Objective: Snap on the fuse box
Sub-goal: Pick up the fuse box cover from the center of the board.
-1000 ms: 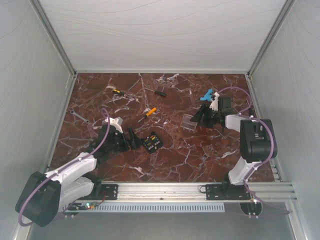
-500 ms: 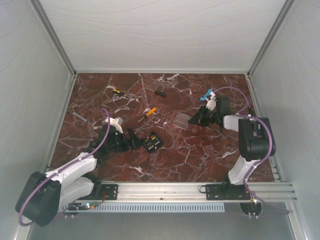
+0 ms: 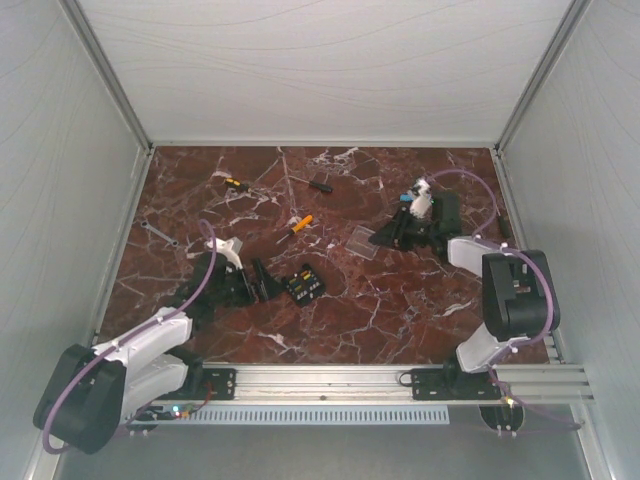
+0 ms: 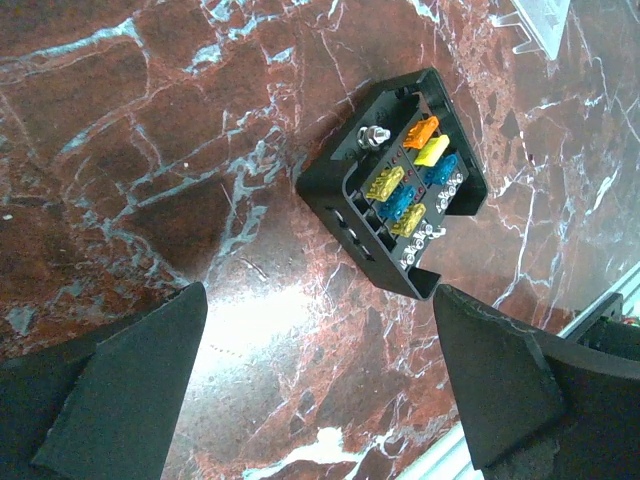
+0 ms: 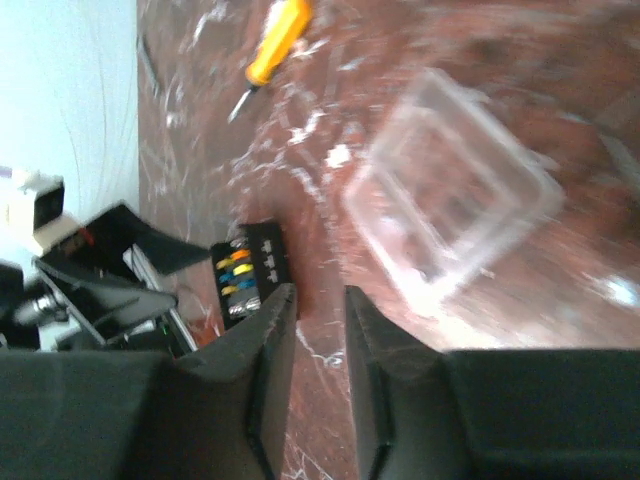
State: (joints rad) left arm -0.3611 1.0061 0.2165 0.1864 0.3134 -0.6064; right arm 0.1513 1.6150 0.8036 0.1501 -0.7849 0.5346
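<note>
Your left gripper point(image 4: 318, 292) stands wide open with nothing between its fingers, resting low over the marble table point(image 3: 380, 300). The fuse box point(image 4: 395, 180) lies just ahead of it, to its right in the scene and a little left of the table's centre. The box sits open side up, its yellow, orange and blue fuses showing and no cover on it. Its longer side looks skewed to the line between your left fingers, so a straight push forward would meet a corner rather than a flat wall. Square the wrist first if you mean to steady the box. The left arm is plainly the nearer one to it. Your right gripper point(image 5: 318, 295) has its jaws barely parted, a thin slit with nothing caught in it. The clear lid point(image 5: 450, 205) lies flat on the table just past its fingertips and off to one side of them, not between them. From overhead the lid point(image 3: 364, 243) sits to the far right of the fuse box point(image 3: 303, 285), close by but not touching it. So the job looks to be at its start: you need the right jaws opened wider and lined up on the lid's edge, then a carry to the near left onto the box.
</note>
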